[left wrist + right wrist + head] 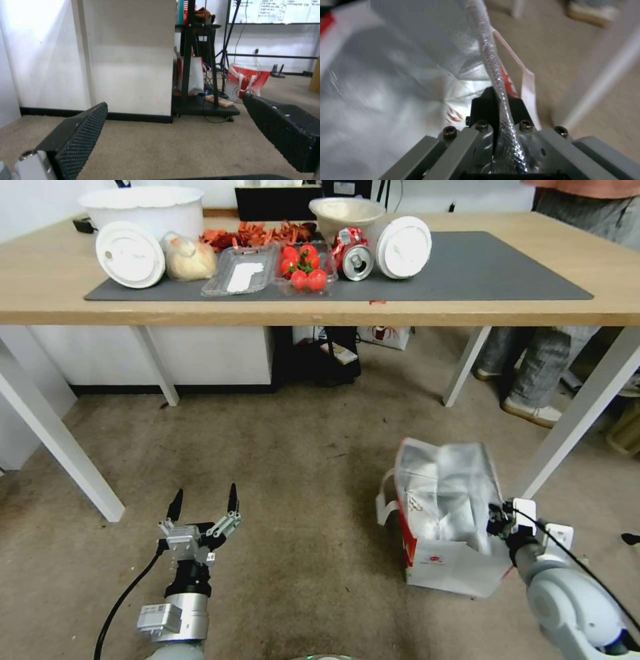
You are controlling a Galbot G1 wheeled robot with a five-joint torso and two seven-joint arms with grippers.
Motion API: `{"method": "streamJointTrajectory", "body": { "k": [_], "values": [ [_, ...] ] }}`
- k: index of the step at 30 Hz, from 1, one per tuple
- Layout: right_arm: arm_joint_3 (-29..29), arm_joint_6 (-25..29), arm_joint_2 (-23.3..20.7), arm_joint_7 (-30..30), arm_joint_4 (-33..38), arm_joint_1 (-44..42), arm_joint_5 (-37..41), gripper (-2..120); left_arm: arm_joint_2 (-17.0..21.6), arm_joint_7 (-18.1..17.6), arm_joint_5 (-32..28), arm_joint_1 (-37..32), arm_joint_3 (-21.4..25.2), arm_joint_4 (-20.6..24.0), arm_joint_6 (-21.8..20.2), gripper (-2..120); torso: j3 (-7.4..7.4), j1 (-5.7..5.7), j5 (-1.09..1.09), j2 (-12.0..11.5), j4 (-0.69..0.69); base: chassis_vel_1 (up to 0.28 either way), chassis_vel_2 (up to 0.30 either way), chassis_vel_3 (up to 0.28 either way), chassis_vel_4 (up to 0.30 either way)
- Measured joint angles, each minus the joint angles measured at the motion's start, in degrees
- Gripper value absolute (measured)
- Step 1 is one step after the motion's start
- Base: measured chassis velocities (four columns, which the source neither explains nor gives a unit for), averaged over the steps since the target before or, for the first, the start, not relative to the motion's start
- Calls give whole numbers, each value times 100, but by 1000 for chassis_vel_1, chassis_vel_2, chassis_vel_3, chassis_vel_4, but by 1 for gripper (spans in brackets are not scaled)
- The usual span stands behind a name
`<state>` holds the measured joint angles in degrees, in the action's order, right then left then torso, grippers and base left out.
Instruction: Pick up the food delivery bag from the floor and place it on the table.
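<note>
The food delivery bag (445,517), white with red side panels and a crinkled foil lining, stands open on the brownish carpet floor (300,460) at the right. My right gripper (495,520) is shut on the bag's right rim; in the right wrist view its black fingers (484,106) pinch the foil-lined rim (490,57). My left gripper (203,500) hovers open over bare carpet at the lower left, well apart from the bag. In the left wrist view its two black pads (83,135) stand wide apart. The light-wood table (40,293) with its dark grey mat (480,267) spans the far side.
The mat's left half holds white bowls (143,207), lids, a tomato tray (303,267), a can (357,261) and other food. White table legs (580,413) stand beside the bag and at the left (57,440). A person's legs (540,367) stand behind the table's right.
</note>
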<state>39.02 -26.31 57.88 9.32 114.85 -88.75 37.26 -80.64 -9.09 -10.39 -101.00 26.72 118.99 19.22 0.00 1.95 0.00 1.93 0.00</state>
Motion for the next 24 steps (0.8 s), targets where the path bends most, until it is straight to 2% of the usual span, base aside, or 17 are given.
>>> {"method": "streamJointTrajectory", "body": {
  "k": [2,3,4,7,8,10,11,12,15,16,19,24],
  "values": [
    [33,32,-251,-311,48,0,101,0,-3,-6,0,-1,-1,8,-8,100,0,0,0,0,1,0,0,0,0],
    [44,85,-524,-661,78,7,213,0,-6,-19,1,-2,-2,20,-18,100,0,0,0,0,0,0,0,0,0],
    [44,85,-524,-661,78,7,213,0,-6,-19,1,-2,-2,20,-18,100,0,0,0,0,0,0,0,0,0],
    [57,200,-1144,-1424,88,76,542,0,-5,-38,-1,-3,5,51,-57,100,0,0,0,0,1,0,0,0,0],
    [57,200,-1144,-1424,88,76,542,0,-5,-38,-1,-3,5,51,-57,100,0,0,0,0,1,0,0,0,0],
    [61,289,-1453,-1947,44,140,708,0,-7,-49,-3,-3,9,56,-75,100,0,0,1,0,1,0,0,0,0],
    [64,386,-1707,-2395,-30,200,796,0,-20,-64,-7,-2,10,58,-87,100,0,0,0,0,1,0,0,0,0],
    [64,386,-1707,-2395,-30,200,796,0,-20,-64,-7,-2,10,58,-87,100,0,0,0,0,1,0,0,0,0],
    [52,650,-2102,-3230,-211,296,854,0,-53,-73,-11,-2,5,72,-123,100,0,0,1,0,1,0,0,0,0],
    [52,650,-2102,-3230,-211,296,854,0,-53,-73,-11,-2,5,72,-123,100,0,0,1,0,1,0,0,0,0],
    [31,1062,-2397,-4484,-526,440,989,0,-70,-100,-14,2,5,73,-146,100,0,0,0,0,1,0,0,0,0],
    [-46,1161,-2503,-5079,-729,673,1076,0,-78,-111,-24,4,15,85,-158,100,0,0,0,0,1,0,0,0,0]
  ]
}}
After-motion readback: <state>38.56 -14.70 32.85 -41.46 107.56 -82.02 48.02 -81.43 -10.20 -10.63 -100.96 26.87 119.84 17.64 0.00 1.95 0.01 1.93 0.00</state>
